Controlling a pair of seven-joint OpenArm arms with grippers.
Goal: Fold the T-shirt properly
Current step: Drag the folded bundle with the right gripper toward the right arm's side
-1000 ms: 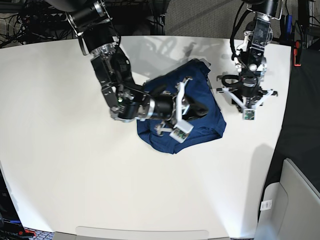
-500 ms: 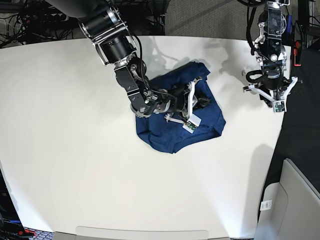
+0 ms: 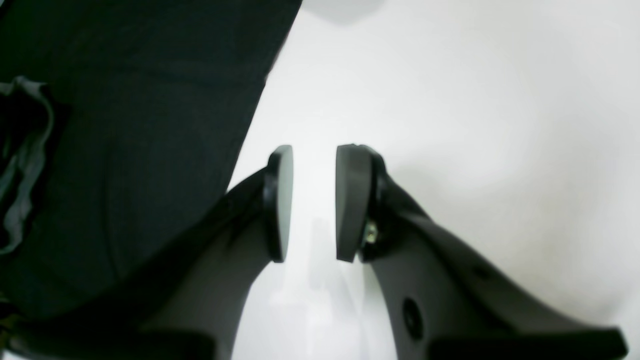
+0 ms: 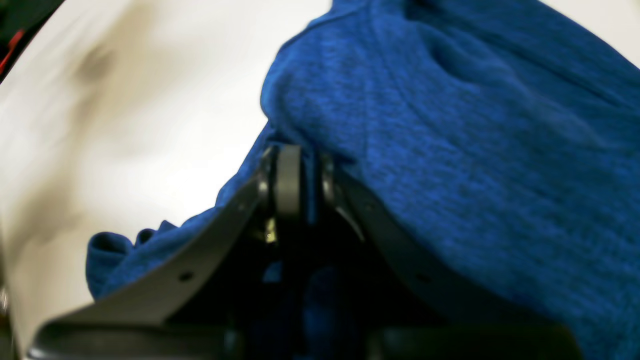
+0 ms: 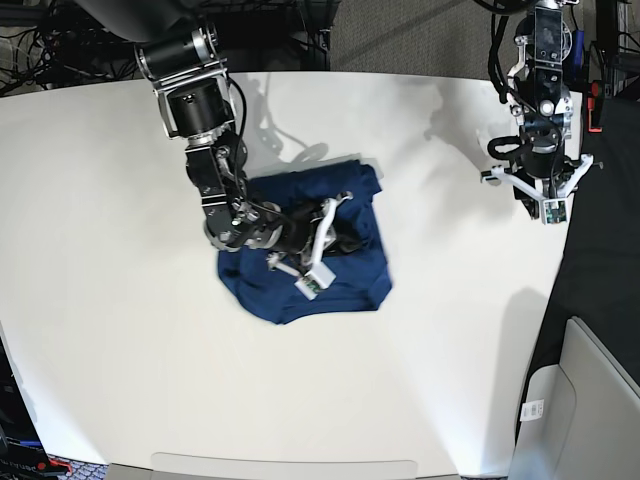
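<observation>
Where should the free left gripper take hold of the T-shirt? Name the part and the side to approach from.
Probably the T-shirt's right-hand edge in the base view, near its upper corner. That edge lies flat on bare table and faces the left gripper, which hangs open and empty at the table's right-hand side. The right gripper is shut and empty nearer the middle, so come in low from the open side.

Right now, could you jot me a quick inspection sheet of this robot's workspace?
Surface: white table, bare apart from the garment.
Job's things: dark blue T-shirt, bunched, not neatly folded.
Clutter: nothing seen.
Grippers: right gripper, jaws shut and empty, over the T-shirt; left gripper by the table's edge, jaws apart, holding nothing.
Cables: a tangle behind the table.
Surroundings: grey bin beside the table.
</observation>
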